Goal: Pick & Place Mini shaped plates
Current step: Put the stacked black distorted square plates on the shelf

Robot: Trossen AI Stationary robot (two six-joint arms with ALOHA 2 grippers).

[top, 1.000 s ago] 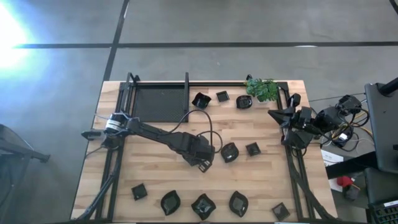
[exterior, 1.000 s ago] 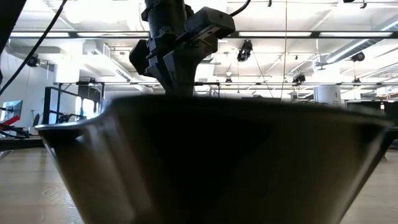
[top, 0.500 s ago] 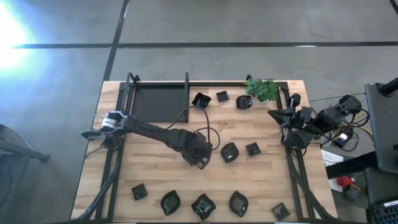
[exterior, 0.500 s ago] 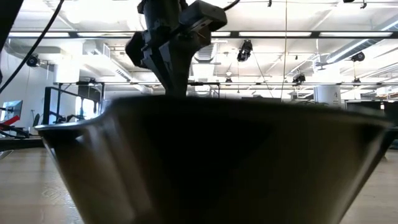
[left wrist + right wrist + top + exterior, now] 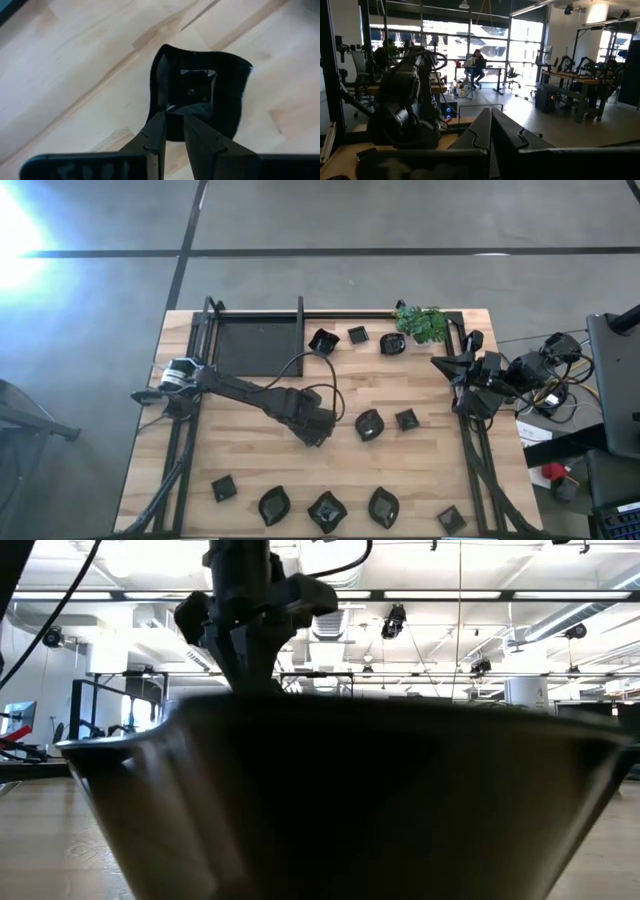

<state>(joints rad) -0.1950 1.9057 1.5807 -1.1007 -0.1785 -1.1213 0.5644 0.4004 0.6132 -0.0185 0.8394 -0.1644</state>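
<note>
My left gripper (image 5: 316, 430) hangs over the middle of the wooden table, pointing steeply down and slightly open above one mini shaped plate (image 5: 210, 85), a glossy black squarish dish. In the high view the gripper hides that dish. Other mini plates rest on their bases: two (image 5: 368, 425) (image 5: 405, 419) just right of the gripper, three at the far edge (image 5: 358, 335) and several along the near edge (image 5: 327, 510). In the low view my left gripper (image 5: 245, 675) shows above a plate (image 5: 350, 800) close to the lens. My right gripper (image 5: 490, 125) waits shut at the table's right edge (image 5: 468, 370). My left gripper holds nothing between its two fingers (image 5: 156, 131). The fingers come from above, pointing steeply down. The dish rests on the table below the fingertips, its hollow turned toward the wrist camera and bare wood behind it.
A large flat black tray (image 5: 255, 345) lies at the far left of the table. A small green plant (image 5: 420, 323) stands at the far right. Black rails (image 5: 190, 390) run along the table's left and right sides. Bare wood (image 5: 250, 450) lies left of my left gripper.
My left gripper has moved a little toward the table's left and far edges, carrying nothing, and its wrist has rolled somewhat. In the low view it has shifted leftward. My right arm has kept still.
</note>
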